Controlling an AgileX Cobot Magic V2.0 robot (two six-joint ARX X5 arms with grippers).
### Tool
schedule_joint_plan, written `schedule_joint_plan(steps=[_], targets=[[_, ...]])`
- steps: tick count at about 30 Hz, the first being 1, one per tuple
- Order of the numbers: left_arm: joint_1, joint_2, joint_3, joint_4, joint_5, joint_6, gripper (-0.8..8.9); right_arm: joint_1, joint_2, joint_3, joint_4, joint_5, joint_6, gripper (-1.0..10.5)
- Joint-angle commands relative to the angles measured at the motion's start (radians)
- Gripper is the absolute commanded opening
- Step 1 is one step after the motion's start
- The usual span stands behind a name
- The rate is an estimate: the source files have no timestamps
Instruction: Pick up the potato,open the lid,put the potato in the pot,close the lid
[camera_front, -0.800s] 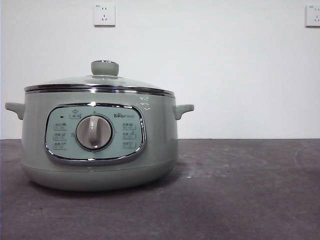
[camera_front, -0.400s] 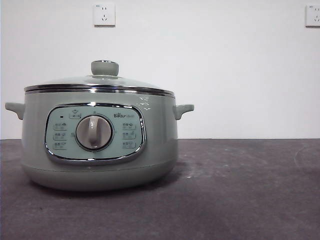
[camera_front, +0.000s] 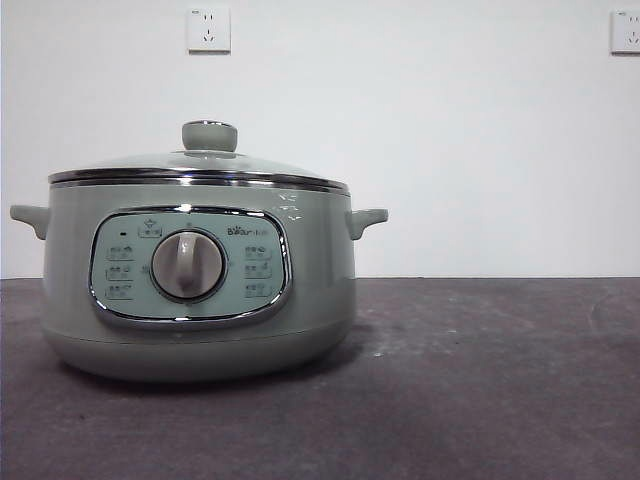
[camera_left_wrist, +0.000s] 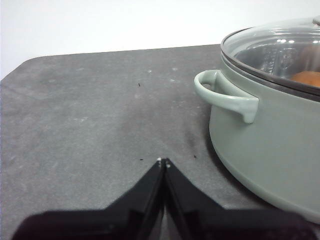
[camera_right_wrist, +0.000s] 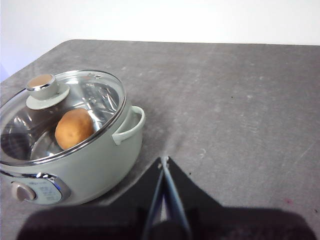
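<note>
On pot (camera_front: 200, 290) panel: "Bear"; potato (camera_right_wrist: 74, 128) under lid (camera_right_wrist: 60, 115).

1. Nothing changes in the front view since the earlier pictures: the pot (camera_front: 198, 285) sits in the same spot.
2. The lid (camera_front: 205, 160) rests on the pot exactly as before.

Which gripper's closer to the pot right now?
Left. The left gripper sits shut just beside the pot, near its handle; the right gripper, also shut, is farther off.
</note>
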Motion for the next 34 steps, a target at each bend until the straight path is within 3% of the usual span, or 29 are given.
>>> schedule_joint_plan(steps=[1, 4, 7, 13, 20, 25, 34], targets=[[0.002, -0.003, -0.016, 0.002, -0.001, -0.006, -0.03, -0.001, -0.024, -0.008, 0.002, 0.07, 0.005, -0.1], [0.002, -0.003, -0.016, 0.002, -0.001, -0.006, -0.03, -0.003, -0.051, -0.01, -0.011, 0.161, -0.071, -0.1], [0.002, -0.003, -0.016, 0.002, -0.001, -0.006, -0.03, -0.045, -0.087, -0.037, -0.019, 0.164, -0.127, -0.1], [0.002, -0.003, -0.016, 0.002, -0.001, -0.006, -0.03, -0.206, -0.212, -0.192, 0.01, 0.013, -0.113, -0.1], [0.002, -0.003, -0.016, 0.002, -0.001, -0.006, -0.03, -0.344, -0.38, -0.414, 0.192, -0.109, -0.111, -0.1], [0.002, -0.003, -0.016, 0.002, -0.001, -0.006, -0.03, -0.375, -0.463, -0.541, 0.294, -0.116, -0.111, -0.1], [0.002, -0.003, -0.016, 0.002, -0.001, -0.006, -0.03, -0.377, -0.505, -0.673, 0.301, -0.114, -0.089, -0.1]])
